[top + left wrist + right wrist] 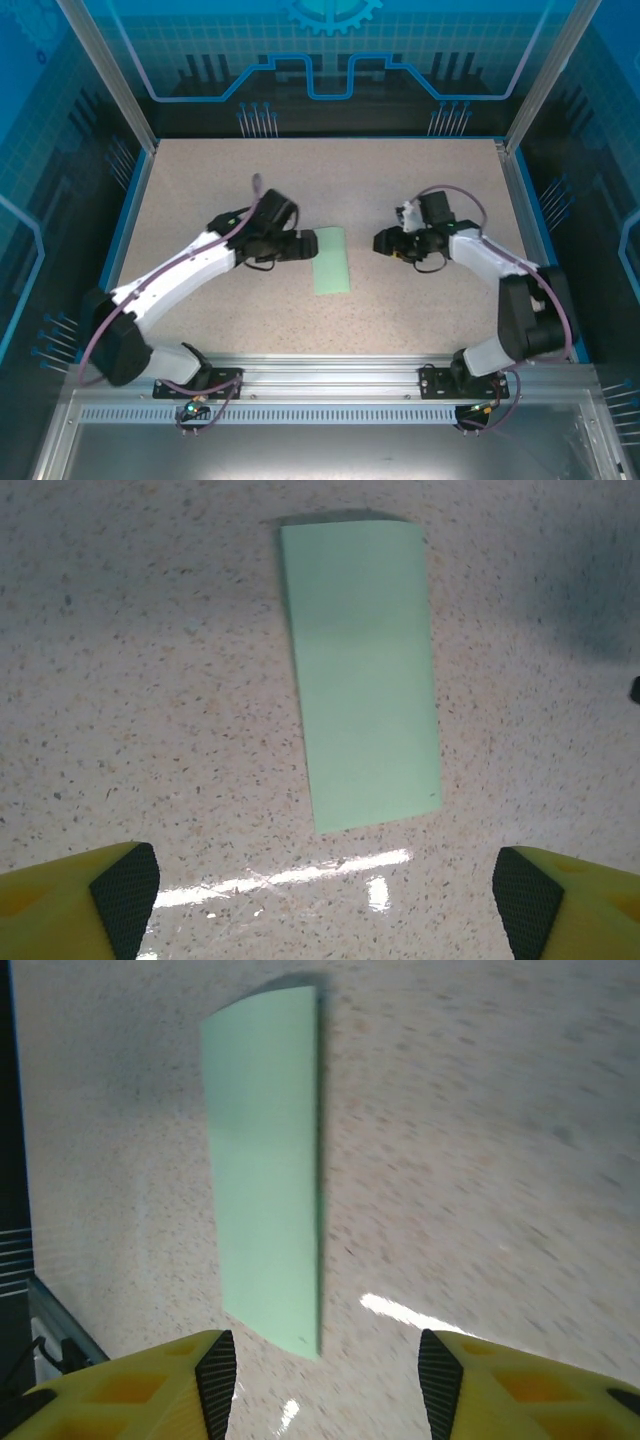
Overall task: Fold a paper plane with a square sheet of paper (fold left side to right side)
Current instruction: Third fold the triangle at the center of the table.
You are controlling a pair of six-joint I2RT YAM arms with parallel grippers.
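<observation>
Paper sheet (332,260), just one, lies folded between two arms (180,270) (490,262).

We find the sheet of paper (332,260) lying flat on the table (420,320), near the centre of the frame in the top view. The left gripper (305,244) sits just beside the paper's left edge. The right gripper (383,241) sits near its right edge, apart from it. The 2 grippers face each other across the paper. The 2 arm bases (200,380) stand along the bottom of the frame.
</observation>
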